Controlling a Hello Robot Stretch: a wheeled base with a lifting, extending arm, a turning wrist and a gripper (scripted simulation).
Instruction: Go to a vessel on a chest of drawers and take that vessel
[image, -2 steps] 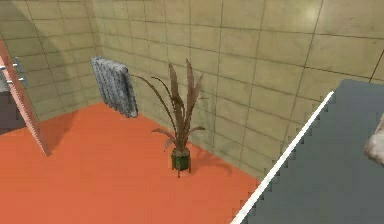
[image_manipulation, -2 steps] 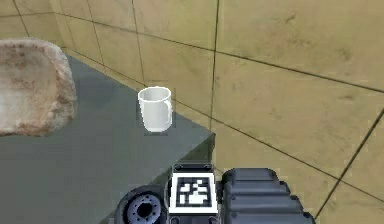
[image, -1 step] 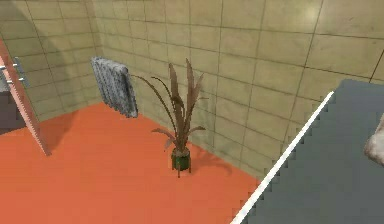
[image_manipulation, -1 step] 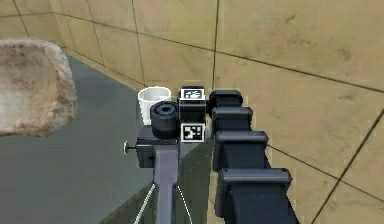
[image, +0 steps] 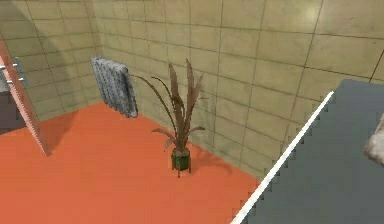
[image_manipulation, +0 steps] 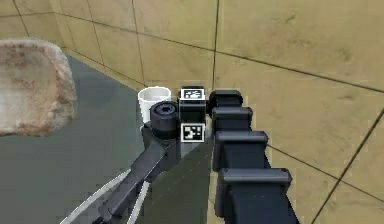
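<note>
A small white cup (image_manipulation: 153, 99) stands on the dark grey top (image_manipulation: 70, 165) of a piece of furniture, close to the tiled wall. The arm (image_manipulation: 245, 175) rises from the bottom edge, with its two marked white squares (image_manipulation: 192, 112) right beside the cup. The gripper's (image_manipulation: 105, 205) dark body lies just in front of the cup, and its thin fingers (image_manipulation: 120, 192) slant down to the left, toward the bottom edge. I cannot tell whether it holds anything. In the forward view the same dark top (image: 330, 170), with a white edge, runs along the right.
A big rough brown-and-white lump (image_manipulation: 30, 85) lies on the top at the arm side view's left. A potted plant (image: 181, 115) with brown leaves stands on the orange floor by the tiled wall. A grey radiator (image: 115, 85) leans at the corner.
</note>
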